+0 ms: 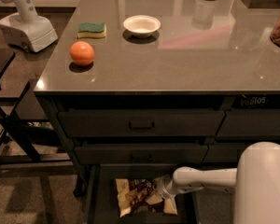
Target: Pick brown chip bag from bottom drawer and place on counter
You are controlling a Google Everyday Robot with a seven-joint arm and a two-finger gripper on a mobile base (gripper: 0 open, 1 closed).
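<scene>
Glossy grey-brown stone surface (186,64) caps dark cabinetry, and below it the deep black bottom drawer (97,200) stands open. Inside lies the crinkly brown chip bag (133,197) with cream ends. The white arm's pincer (155,190) is at its right side; whether it grips, I cannot tell. Above sit a round orange (81,53), a green-and-yellow sponge (91,30) and a white bowl (141,25).

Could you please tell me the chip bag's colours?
Chip bag: dark brown, cream ends, camera view; gripper at it.
</scene>
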